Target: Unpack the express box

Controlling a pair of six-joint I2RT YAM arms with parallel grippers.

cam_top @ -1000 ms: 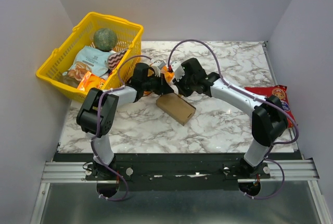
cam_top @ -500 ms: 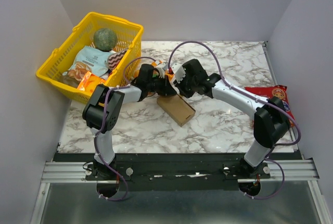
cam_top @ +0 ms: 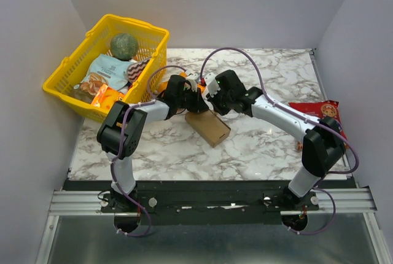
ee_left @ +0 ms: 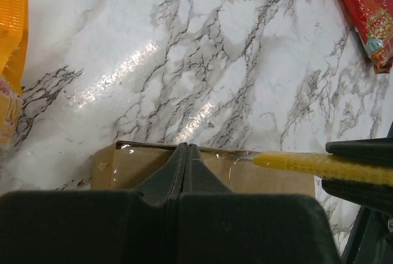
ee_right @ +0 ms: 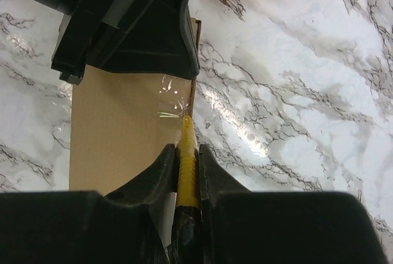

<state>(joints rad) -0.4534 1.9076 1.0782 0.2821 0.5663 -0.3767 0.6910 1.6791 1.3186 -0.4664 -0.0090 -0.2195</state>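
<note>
tape (ee_right: 171, 101), clear and glossy, is what the coming cut turns on: it wraps the edge of the small flat brown cardboard express box (cam_top: 209, 128). the box lies mid-table on the white, grey-veined marble tabletop (cam_top: 264, 147), its long axis slanting from far-left to near-right in the top view.

my left gripper (ee_left: 187, 153) is shut on nothing, its closed tips set down on the box's top face beside that edge. my right gripper (ee_right: 186, 153) is clamped on a slim yellow plastic cutter (ee_right: 186, 132). the cutter's tip touches the taped edge just beside my left fingers. it lies nearly parallel to the box's long side, so i judge the stroke runs along that seam. the right arm is at the seam; the left only pins.

the cardboard looks matte, stiff and light, likely to skid on the slick stone if the pin slips. an orange foil snack packet (ee_left: 12, 31) lies just beyond the box, a red snack bag (cam_top: 319, 109) well apart at the right, and a yellow plastic lattice basket (cam_top: 61, 80) at far left.
</note>
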